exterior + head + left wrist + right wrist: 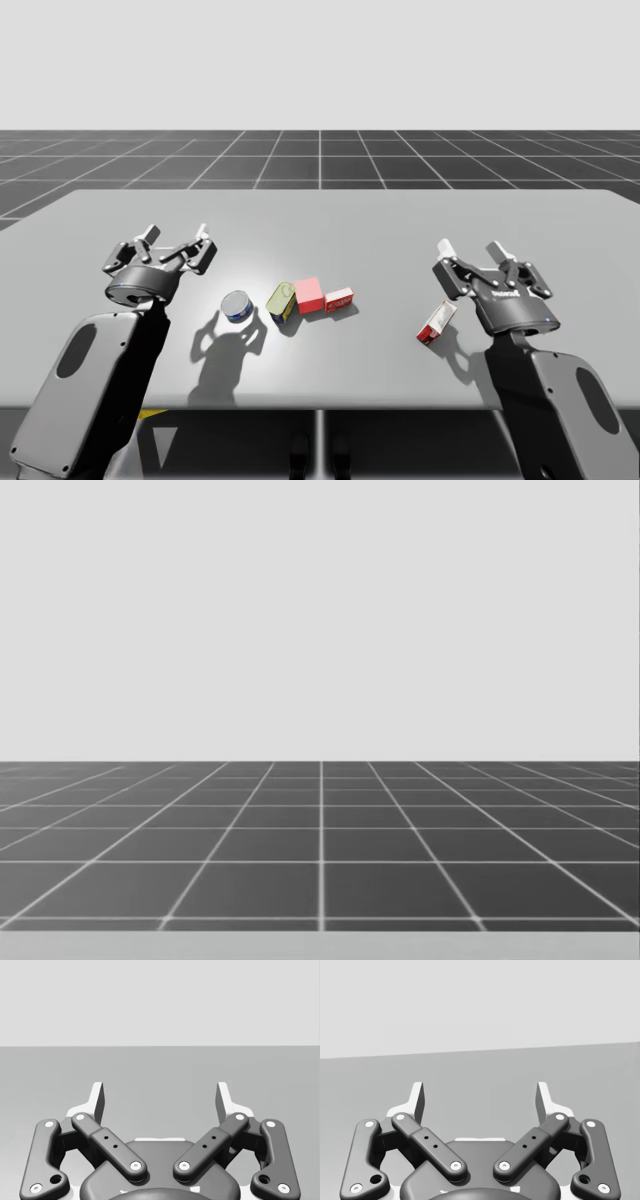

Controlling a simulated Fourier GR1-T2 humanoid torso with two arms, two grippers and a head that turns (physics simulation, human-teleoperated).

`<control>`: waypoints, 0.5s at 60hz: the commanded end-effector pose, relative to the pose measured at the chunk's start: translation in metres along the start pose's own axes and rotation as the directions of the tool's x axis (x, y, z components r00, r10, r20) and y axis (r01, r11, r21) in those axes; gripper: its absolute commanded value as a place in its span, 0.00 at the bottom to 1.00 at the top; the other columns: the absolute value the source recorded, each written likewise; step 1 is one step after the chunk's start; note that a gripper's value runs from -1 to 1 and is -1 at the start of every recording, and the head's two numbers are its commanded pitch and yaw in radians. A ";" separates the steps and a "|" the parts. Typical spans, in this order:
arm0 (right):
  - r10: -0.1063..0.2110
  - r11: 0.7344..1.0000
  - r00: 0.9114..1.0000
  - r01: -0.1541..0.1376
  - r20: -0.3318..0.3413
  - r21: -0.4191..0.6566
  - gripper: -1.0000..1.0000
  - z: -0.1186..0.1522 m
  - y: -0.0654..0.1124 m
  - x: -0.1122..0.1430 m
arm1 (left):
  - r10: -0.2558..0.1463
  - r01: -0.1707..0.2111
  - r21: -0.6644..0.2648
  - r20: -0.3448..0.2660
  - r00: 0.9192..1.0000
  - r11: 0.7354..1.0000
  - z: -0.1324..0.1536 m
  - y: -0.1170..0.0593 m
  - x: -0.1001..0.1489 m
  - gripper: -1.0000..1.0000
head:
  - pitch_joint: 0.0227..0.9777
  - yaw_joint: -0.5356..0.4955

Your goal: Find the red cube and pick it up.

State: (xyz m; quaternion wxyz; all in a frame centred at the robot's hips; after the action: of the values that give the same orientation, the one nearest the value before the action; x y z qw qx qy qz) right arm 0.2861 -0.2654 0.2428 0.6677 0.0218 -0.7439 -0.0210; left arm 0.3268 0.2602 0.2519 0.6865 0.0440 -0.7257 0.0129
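The red cube (309, 294) rests near the middle of the grey table (330, 215), between a yellow-green can (281, 301) standing upright and a small red-and-white box (339, 299). My left gripper (176, 241) hovers open to the cube's left, past the blue can (237, 306). My right gripper (474, 253) is open at the right, just beyond a tilted red-and-white box (436, 322). In the left wrist view my left gripper (160, 1097) has nothing between its fingers. In the right wrist view my right gripper (480, 1097) is likewise empty, with bare table ahead.
The table's far edge meets a dark gridded floor (320, 850). Bare table surface lies behind the objects and between the small box and the tilted box.
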 end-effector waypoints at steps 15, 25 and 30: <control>-0.001 1.000 1.000 0.001 -0.005 0.014 0.00 0.001 -0.001 0.001 | -0.006 0.006 0.000 0.013 1.000 1.000 0.000 0.000 0.001 0.00 | 0.08 0.52; 0.016 1.000 1.000 -0.016 -0.003 -0.009 0.00 0.000 0.000 0.000 | -0.014 0.014 0.002 0.018 1.000 1.000 0.001 0.001 0.001 0.00 | 0.20 0.50; 0.030 0.999 1.000 -0.030 -0.001 -0.018 0.00 -0.001 -0.001 0.000 | -0.015 0.015 -0.001 0.018 1.000 1.000 0.001 0.000 0.001 0.00 | 0.28 0.50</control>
State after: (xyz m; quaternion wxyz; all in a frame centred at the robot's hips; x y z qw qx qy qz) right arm 0.2863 -0.2654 0.2435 0.6683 0.0139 -0.7436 -0.0190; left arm 0.3261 0.2606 0.2522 0.6810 0.0483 -0.7307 0.0088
